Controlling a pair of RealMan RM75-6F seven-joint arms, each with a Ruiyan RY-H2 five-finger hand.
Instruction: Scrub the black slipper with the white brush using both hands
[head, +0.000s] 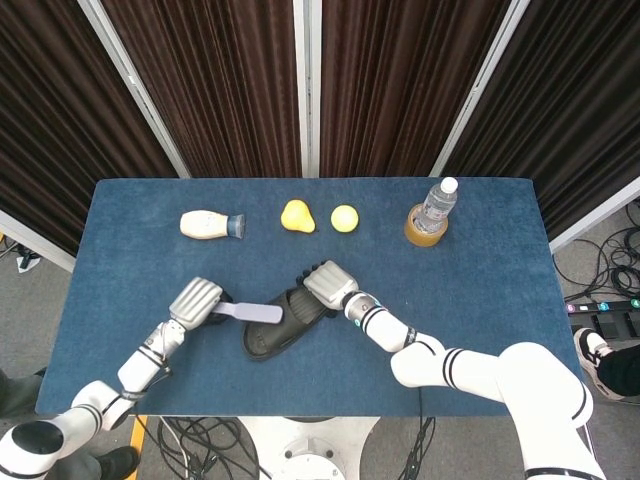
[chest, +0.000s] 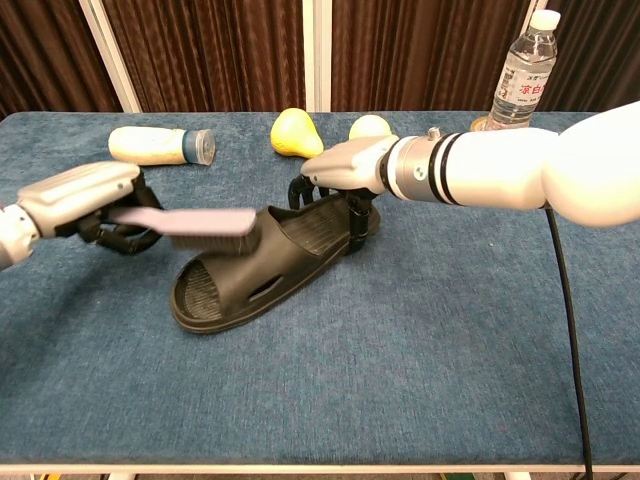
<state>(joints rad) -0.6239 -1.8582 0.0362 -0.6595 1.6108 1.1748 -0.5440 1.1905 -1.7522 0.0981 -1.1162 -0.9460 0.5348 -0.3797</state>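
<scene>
The black slipper (chest: 262, 262) (head: 281, 322) lies diagonally near the table's front middle, toe end toward the front left. My right hand (chest: 342, 173) (head: 325, 284) grips its heel end, fingers curled over the rim. My left hand (chest: 82, 200) (head: 194, 302) holds the handle of the white brush (chest: 200, 222) (head: 252, 313). The brush head rests over the slipper's strap, bristles down.
Along the back of the blue table (chest: 420, 340) lie a cream bottle on its side (chest: 160, 146), a yellow pear-like fruit (chest: 294, 133) and a small yellow fruit (chest: 370, 125). A water bottle (chest: 524, 70) stands on a tape roll (head: 424, 229) at the back right.
</scene>
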